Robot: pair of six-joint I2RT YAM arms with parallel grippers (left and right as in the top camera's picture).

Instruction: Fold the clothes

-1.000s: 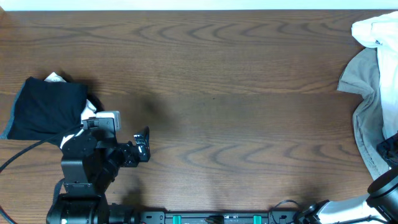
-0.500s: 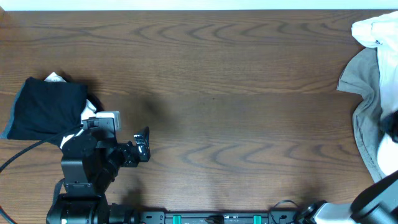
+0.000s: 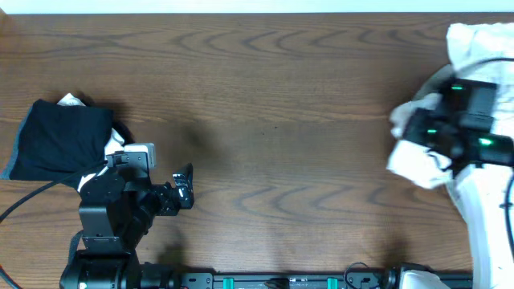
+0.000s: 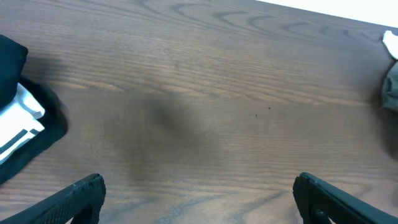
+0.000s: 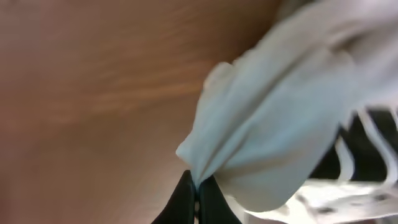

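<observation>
My right gripper [image 5: 198,185] is shut on a pinched fold of a white T-shirt [image 5: 267,137], which hangs bunched from the jaws. From above, the right gripper [image 3: 404,132] sits near the table's right side, with the white T-shirt [image 3: 416,166] lifted in a lump under and beside it. More white cloth [image 3: 474,44] is heaped at the far right corner. The left gripper [image 3: 184,188] rests open near the front left, nothing between its fingertips [image 4: 84,193]. A grey garment [image 4: 390,87] shows at the right edge of the left wrist view.
A folded dark garment [image 3: 60,140] with white pieces tucked beside it lies at the left, just behind the left arm. A black print with white stripes [image 5: 367,155] shows on the lifted T-shirt. Bare brown wood [image 3: 281,120] spans the middle of the table.
The right arm has swung in from the lower right edge, up and to the left, pulling the white T-shirt up off the pile. The left arm has stayed still.
</observation>
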